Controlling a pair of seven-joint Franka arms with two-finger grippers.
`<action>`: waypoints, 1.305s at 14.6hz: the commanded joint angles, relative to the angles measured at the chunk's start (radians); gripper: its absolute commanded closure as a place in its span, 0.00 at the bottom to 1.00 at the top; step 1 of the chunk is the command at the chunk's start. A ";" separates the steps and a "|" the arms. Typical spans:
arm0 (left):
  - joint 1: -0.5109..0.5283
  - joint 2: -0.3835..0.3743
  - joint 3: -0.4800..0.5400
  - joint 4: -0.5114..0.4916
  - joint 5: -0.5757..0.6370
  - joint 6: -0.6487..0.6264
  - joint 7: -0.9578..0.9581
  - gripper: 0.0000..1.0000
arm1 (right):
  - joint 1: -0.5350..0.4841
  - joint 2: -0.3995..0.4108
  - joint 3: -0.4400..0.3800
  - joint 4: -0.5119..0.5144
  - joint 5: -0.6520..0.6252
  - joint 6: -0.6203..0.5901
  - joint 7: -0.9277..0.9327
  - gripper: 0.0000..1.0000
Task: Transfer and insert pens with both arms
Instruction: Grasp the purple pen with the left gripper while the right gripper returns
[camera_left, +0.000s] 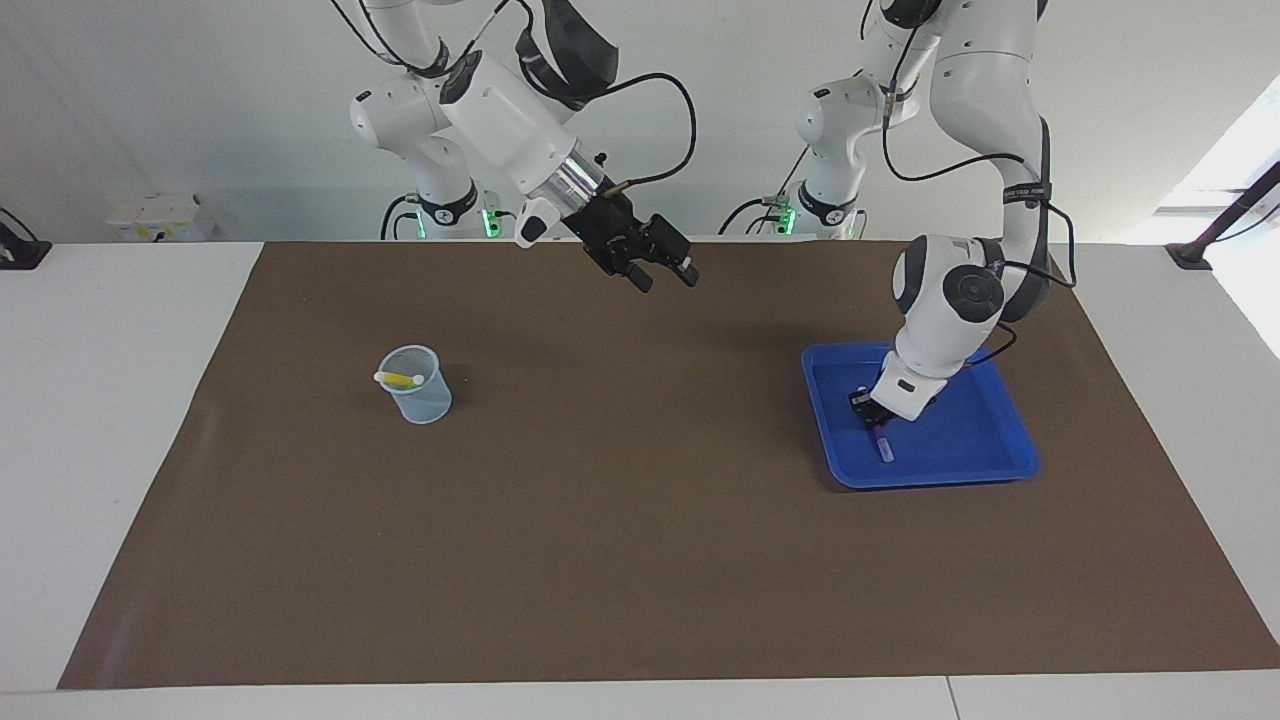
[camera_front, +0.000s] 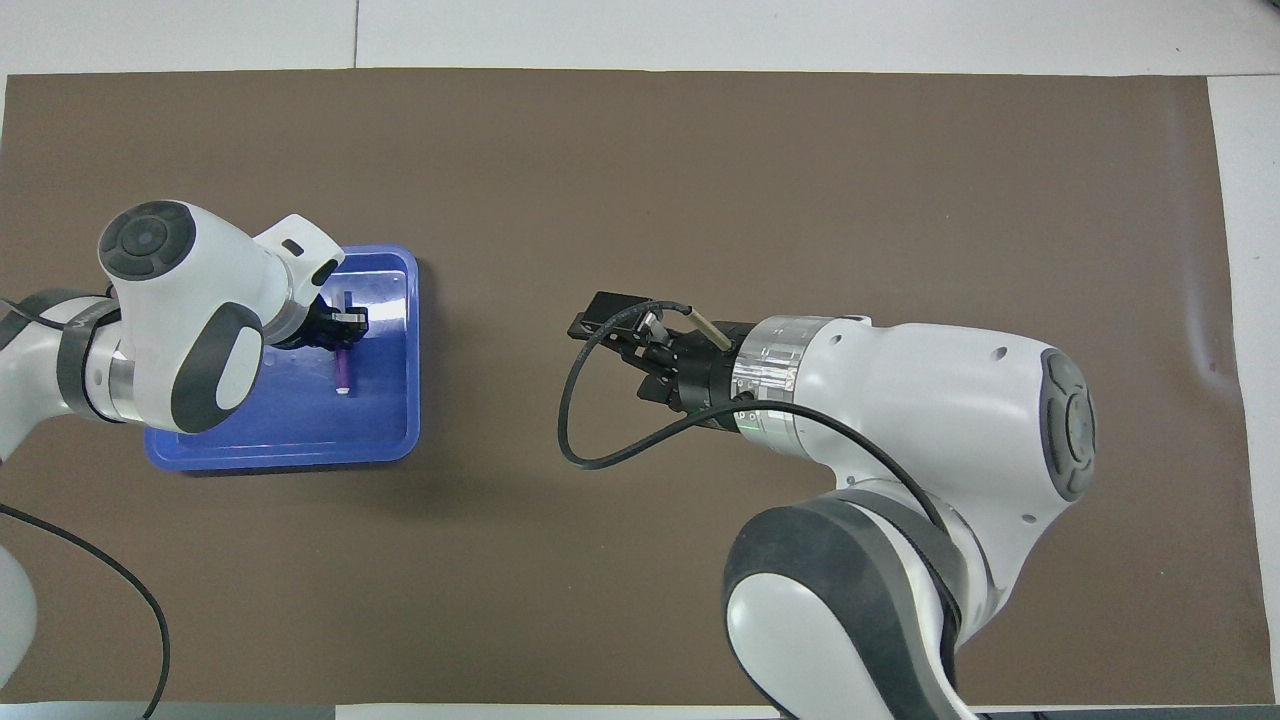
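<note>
The purple pen (camera_left: 882, 441) is down in the blue tray (camera_left: 970, 440), pale cap end sticking out, with my left gripper (camera_left: 872, 415) shut on it. From overhead the purple pen (camera_front: 342, 370) sticks out below the left gripper (camera_front: 340, 326) inside the tray (camera_front: 390, 440). My right gripper (camera_left: 663, 279) is raised over the middle of the brown mat, open and holding nothing; overhead the right gripper (camera_front: 622, 350) points toward the tray. A yellow pen (camera_left: 400, 379) lies slanted in the clear cup (camera_left: 416, 386). That cup is hidden under the right arm in the overhead view.
A brown mat (camera_left: 640, 560) covers most of the white table. The white bases of my two arms, with green lights (camera_left: 440, 200), stand at the robots' edge. A black cable (camera_front: 580, 440) loops off the right wrist.
</note>
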 joint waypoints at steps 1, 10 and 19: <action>0.015 0.016 -0.006 0.093 -0.043 -0.117 -0.012 1.00 | 0.005 -0.008 -0.002 -0.014 0.025 0.016 0.005 0.00; 0.038 -0.031 -0.006 0.279 -0.391 -0.434 -0.213 1.00 | 0.007 -0.008 -0.001 -0.027 0.048 0.068 -0.007 0.00; 0.023 -0.064 -0.119 0.257 -0.660 -0.461 -0.845 1.00 | 0.117 0.032 0.001 -0.070 0.299 0.307 -0.194 0.00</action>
